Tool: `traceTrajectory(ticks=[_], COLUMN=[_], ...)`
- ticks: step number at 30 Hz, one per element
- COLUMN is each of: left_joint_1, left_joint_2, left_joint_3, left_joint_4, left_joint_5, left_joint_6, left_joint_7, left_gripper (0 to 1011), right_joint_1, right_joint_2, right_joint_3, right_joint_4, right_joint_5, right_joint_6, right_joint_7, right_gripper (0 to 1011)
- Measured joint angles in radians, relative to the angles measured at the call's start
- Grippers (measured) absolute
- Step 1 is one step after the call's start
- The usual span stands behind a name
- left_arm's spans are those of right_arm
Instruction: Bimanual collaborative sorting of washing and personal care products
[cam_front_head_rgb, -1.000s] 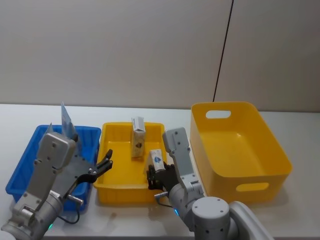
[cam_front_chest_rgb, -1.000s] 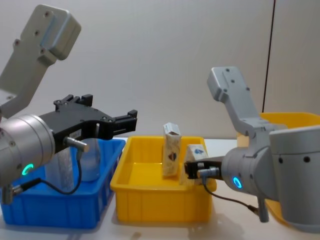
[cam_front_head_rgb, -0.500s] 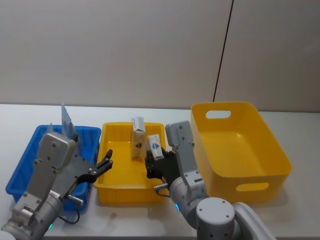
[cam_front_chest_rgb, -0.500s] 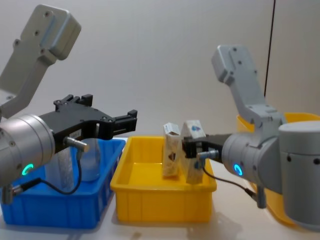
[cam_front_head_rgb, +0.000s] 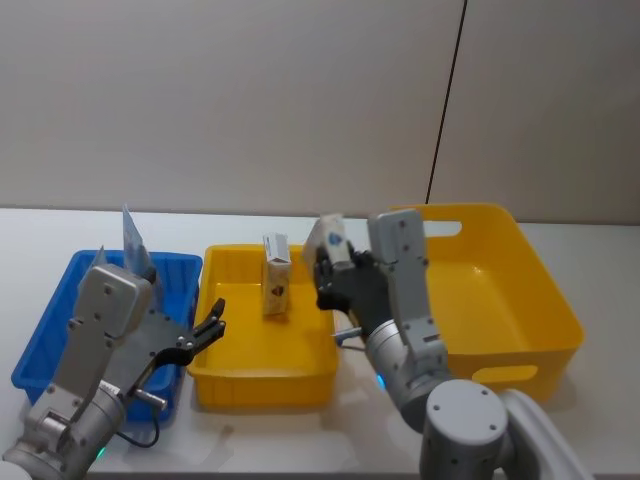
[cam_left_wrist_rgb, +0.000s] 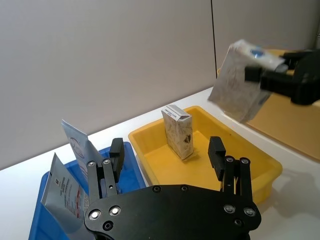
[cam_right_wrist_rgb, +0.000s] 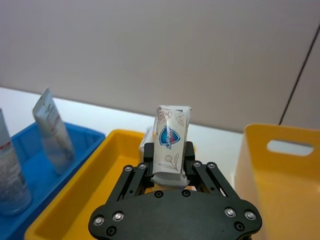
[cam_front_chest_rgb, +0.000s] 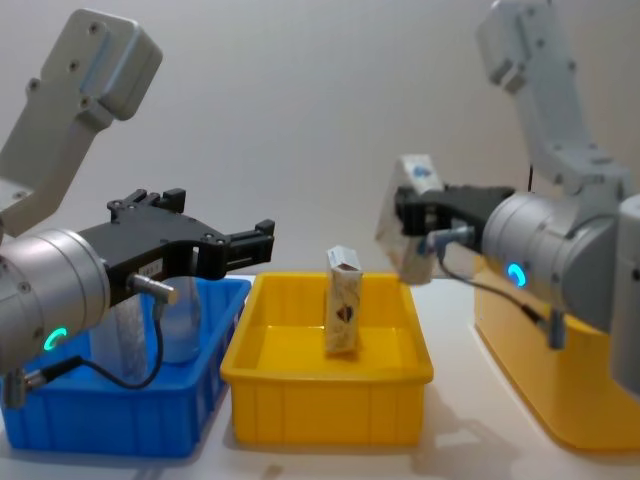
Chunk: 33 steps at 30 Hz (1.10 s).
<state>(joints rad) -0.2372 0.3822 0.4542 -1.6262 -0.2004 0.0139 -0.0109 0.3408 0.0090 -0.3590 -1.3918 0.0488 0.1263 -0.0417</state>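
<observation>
Where shallow yellow tray (cam_front_head_rgb: 260, 385) meets tall yellow bin (cam_front_head_rgb: 500, 375), seeing right gripper (cam_front_head_rgb: 335, 282) up in the air, fingers clamped on a cream carton (cam_front_head_rgb: 330, 238). Held tilted, clear above tray's right rim, just beside bin's left wall. Touching nothing but the fingers. Carrying a blue shield logo with white script on the end flap, plus line-drawn flowers on the sides; can't read the script.

Also seeing second carton (cam_front_head_rgb: 276, 275) upright inside tray, toward the back, dark logo on front face, wording too small to make out.

Parked over the seam between blue bin (cam_front_head_rgb: 40, 345) and tray: left gripper (cam_front_head_rgb: 205, 335), fingers spread wide, gripping nothing.

Standing in blue bin: two pale tubes (cam_left_wrist_rgb: 80, 145), crimped ends up. Printed on the nearer one in left wrist view: small black text block and a red mark, not legible.

Lined up left to right on white table (cam_front_head_rgb: 600, 240): blue bin, tray, tall bin.
</observation>
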Motion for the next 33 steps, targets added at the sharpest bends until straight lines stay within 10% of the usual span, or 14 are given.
traceTrajectory(ticks=[33], left_joint_1=[0.0], left_joint_2=[0.0], left_joint_3=[0.0], left_joint_4=[0.0], left_joint_5=[0.0], left_joint_6=[0.0], left_joint_7=[0.0], left_gripper=[1001], right_joint_1=[-0.043], right_joint_2=[0.103], right_joint_3=[0.159], right_joint_4=[-0.167], right_joint_5=[-0.085], right_joint_6=[0.214], right_joint_7=[-0.086], right_gripper=[219])
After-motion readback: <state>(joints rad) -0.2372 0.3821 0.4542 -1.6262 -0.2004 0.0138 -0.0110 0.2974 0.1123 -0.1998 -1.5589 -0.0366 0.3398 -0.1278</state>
